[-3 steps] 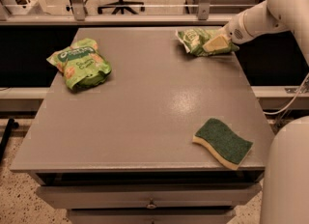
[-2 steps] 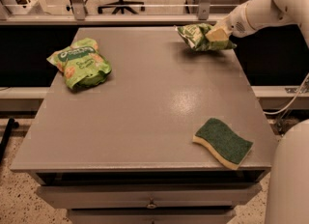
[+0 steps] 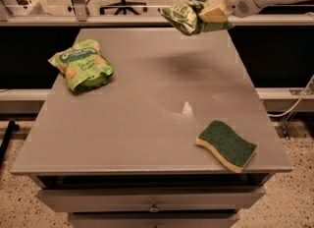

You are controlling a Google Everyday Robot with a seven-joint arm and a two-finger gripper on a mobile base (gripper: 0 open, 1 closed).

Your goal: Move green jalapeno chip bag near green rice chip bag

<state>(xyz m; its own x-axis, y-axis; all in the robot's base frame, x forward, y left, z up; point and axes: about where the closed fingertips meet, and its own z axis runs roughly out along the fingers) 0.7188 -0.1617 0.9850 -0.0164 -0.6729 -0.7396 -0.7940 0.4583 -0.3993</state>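
We're now holding the green jalapeno chip bag (image 3: 182, 16) up off the table (image 3: 162, 99). A sec ago it was lying at the far right corner, so pickup looks done & the carry is starting. The gripper (image 3: 210, 13) is clamping the bag's right end, above the far edge. The green rice chip bag (image 3: 82, 66) is sitting far left, well apart, so we're prob. needing a leftward carry next.
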